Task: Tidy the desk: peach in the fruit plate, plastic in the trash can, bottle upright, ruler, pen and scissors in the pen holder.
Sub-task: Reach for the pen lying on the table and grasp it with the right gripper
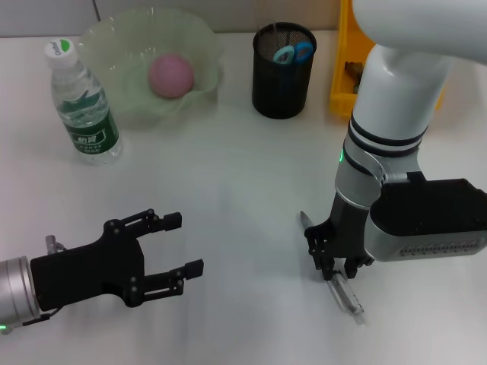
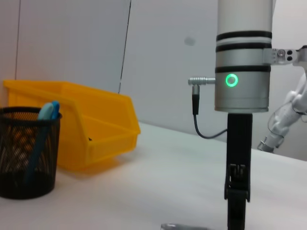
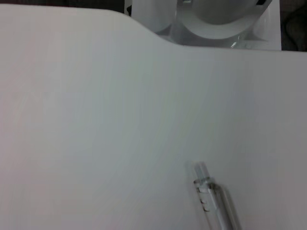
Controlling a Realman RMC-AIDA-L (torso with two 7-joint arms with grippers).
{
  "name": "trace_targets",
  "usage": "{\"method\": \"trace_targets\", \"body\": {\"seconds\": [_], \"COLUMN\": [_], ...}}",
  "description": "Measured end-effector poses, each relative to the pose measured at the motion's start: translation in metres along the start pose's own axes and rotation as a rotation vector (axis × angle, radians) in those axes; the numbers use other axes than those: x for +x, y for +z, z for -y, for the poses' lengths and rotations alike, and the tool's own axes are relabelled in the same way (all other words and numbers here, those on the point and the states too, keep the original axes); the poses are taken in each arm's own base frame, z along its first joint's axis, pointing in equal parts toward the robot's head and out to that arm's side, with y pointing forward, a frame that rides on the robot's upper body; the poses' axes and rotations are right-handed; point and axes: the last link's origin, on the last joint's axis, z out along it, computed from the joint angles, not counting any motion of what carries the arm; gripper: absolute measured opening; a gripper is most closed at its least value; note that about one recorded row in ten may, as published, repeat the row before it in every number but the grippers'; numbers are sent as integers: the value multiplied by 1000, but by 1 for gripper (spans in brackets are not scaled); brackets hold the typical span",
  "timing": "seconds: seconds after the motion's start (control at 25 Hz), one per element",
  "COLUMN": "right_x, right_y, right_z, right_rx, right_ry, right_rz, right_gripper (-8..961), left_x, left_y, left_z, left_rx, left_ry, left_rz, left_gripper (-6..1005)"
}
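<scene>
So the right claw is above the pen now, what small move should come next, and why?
Probably lift the pen a little. The right claw stands right over it with its fingers closed on the barrel, yet the pen is still low at the desk. The pen holder has only the scissors so far.

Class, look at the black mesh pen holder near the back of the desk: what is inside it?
Inside the pen holder, the blue handles of the scissors stick up above its rim. The blades and anything lower down are hidden by the mesh wall.

White-and-silver arms, black bands, green indicator ring, black cable at wrist, black tools (image 1: 186, 247)
</scene>
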Motion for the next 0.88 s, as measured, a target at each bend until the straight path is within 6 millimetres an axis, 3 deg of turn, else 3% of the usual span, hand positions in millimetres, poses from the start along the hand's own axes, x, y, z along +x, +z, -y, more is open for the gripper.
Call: {"method": "trace_targets", "body": {"seconds": [0.88], "right_x": [0], "right_y": [-2], "right_z": [5], "right_rx": [11], "right_ry": [12], "right_rz": [-4], "right_gripper": [269], "left_x": [4], "left_y": [-1], "left_z": [5], "left_rx": [-20], "left_ry": [27], "left_rz": [44], "left_gripper": [802]}}
